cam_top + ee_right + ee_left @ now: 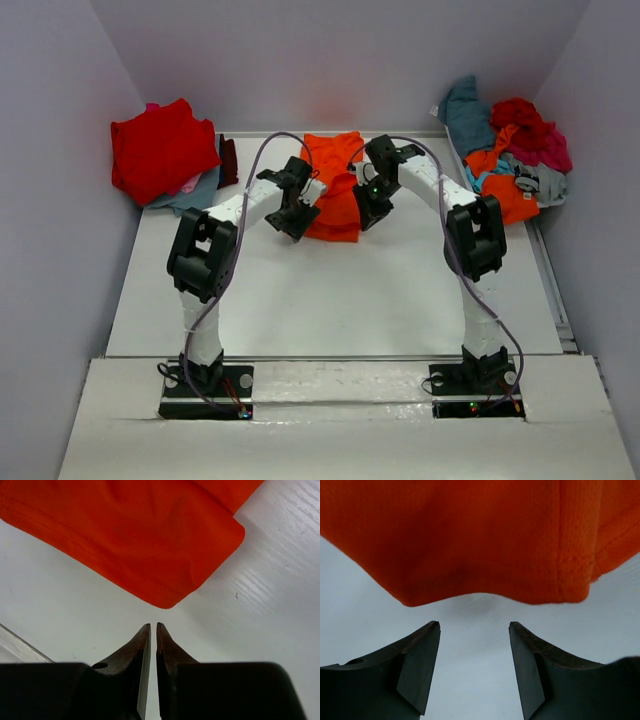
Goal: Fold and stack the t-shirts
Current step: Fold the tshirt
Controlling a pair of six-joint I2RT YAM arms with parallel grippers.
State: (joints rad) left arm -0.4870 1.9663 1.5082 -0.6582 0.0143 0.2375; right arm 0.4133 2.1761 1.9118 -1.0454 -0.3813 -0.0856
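Folding of the orange t-shirt (335,190) was judged to be the step in hand; the garment was seen lying on the worktop (330,300) toward its far middle, between the two tools, partly doubled over. The left tool (474,625) was seen released, its jaws spread and empty, set low just short of a curved edge of the orange cloth and apart from it; the right tool (153,625) was seen clenched on nothing, its jaws all but meeting just short of a rounded corner of the same shirt.

For a clean fold, it was judged that the right tool would have to be opened before that corner could be taken; both tools would best be slid in flat to the worktop, so that every layer was caught rather than the top one alone; the two grips would best be kept level, so that the edge was carried over evenly.

A folded red t-shirt (160,150) was seen on top of a small stack (195,190) at the far left; a heap of unfolded shirts (510,160) was seen at the far right, well apart.
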